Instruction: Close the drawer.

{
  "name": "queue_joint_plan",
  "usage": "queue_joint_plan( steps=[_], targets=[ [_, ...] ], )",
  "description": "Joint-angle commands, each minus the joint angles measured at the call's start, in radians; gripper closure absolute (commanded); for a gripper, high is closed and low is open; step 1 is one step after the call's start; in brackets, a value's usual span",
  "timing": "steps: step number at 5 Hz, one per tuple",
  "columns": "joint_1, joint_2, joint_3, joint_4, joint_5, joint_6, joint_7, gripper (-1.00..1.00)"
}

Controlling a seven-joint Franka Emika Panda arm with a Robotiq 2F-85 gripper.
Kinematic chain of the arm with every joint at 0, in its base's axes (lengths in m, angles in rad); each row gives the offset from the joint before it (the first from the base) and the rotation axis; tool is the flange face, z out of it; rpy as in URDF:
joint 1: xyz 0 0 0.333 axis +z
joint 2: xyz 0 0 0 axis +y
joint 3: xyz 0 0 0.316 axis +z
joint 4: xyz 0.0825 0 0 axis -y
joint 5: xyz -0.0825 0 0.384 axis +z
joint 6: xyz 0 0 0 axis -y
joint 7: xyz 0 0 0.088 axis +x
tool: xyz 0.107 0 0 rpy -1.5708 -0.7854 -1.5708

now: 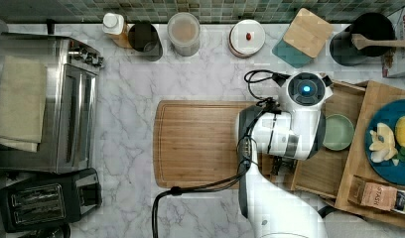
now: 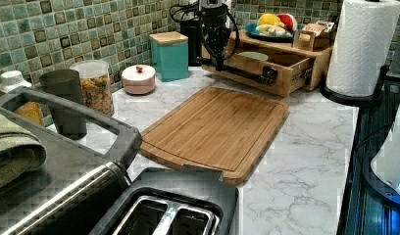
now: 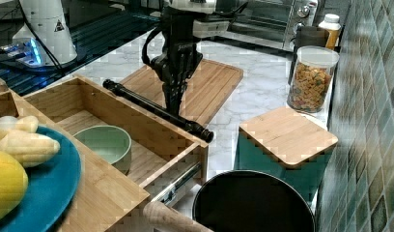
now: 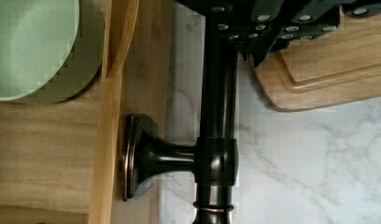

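The drawer stands pulled out from the light-wood cabinet, and a green bowl sits inside it. Its long black bar handle runs along the front. My gripper hangs straight down at the handle, fingers shut together, on the cutting-board side of the bar and right against it. The left view has the gripper just above the handle on the drawer front. In the wrist view, the handle passes under the gripper, with the bowl behind the drawer wall.
A bamboo cutting board lies on the marble counter just in front of the drawer. A teal canister and a black pot stand beside the drawer. A blue plate of fruit sits on the cabinet top. A paper towel roll stands nearby.
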Motion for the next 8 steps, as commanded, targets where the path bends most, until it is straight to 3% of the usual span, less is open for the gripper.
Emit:
queue_joint_plan(
  steps=[1,3,4,8],
  targets=[
    [-0.229,0.073,-0.115,0.049,0.067,0.091,-0.252,1.0],
    [-0.274,0.183,-0.182,0.227,0.034,-0.043,-0.295,1.0],
    [-0.285,0.189,-0.188,0.25,0.047,-0.095,-0.268,1.0],
    [-0.272,0.141,-0.19,0.215,0.023,-0.105,-0.295,1.0]
  ],
)
